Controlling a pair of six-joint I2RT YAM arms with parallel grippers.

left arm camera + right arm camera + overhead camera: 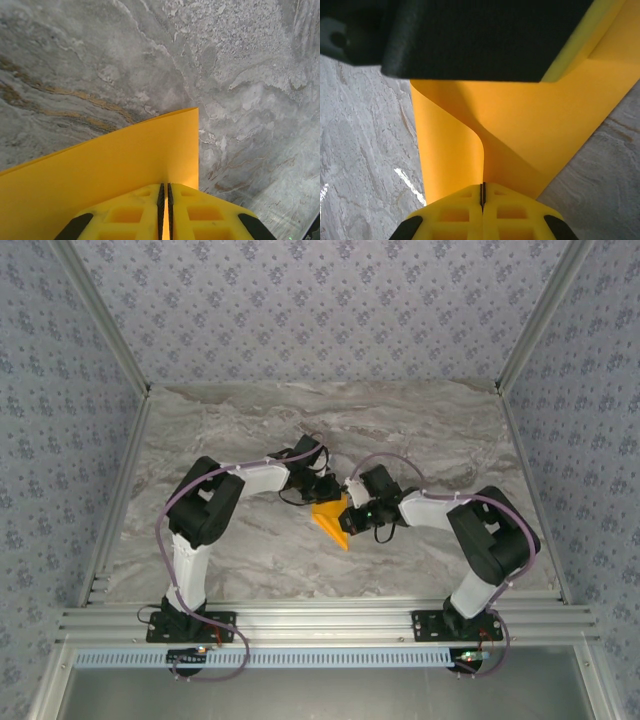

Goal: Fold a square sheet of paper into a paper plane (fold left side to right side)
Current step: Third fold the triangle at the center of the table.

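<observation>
The counter (250, 430) is a broad flat slab with a grey, veined marble look and a matte finish. Over its middle the two arms bend inward until their tips meet, probably so each can take one side of the work. Between them is the sheet of paper (333, 522), bright orange, thin and smooth, which from above looks like a small pointed wedge near the counter's centre. In the right wrist view it bows in a soft loop rather than a crisp crease, so the fold looks unfinished. The left pincer (165, 189) is closed and presses on the flat sheet near a corner. The right pincer (482, 187) clamps the curled part, its ribbed yellow plastic fingers (455, 215) pressed together.
</observation>
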